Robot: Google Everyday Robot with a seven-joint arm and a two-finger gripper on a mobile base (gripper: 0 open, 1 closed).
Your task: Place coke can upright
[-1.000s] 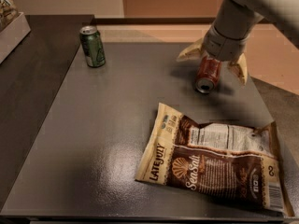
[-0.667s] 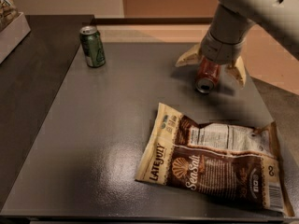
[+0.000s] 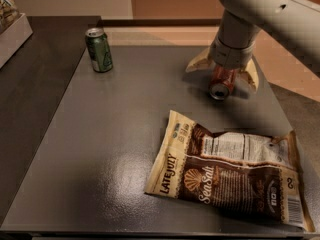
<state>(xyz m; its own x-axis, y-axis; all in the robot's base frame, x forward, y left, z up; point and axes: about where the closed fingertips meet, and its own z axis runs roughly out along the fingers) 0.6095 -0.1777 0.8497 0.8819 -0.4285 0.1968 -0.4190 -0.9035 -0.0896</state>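
Note:
The coke can [image 3: 222, 82] is red with a silver top. It lies tilted on the grey table [image 3: 120, 149] at the back right, its top facing me. My gripper [image 3: 221, 77] is directly over it, coming down from the upper right. Its two cream fingers [image 3: 198, 62] are spread wide, one on each side of the can. The jaws stand open and do not touch the can's sides. The wrist hides the can's far end.
A green can [image 3: 99, 49] stands upright at the back left. A brown Late July chip bag [image 3: 230, 171] lies flat at the front right, close to the coke can. A white box [image 3: 12, 31] stands at the far left.
The arm has swung a little further over the can. The can and the spread fingers stay in nearly the same place.

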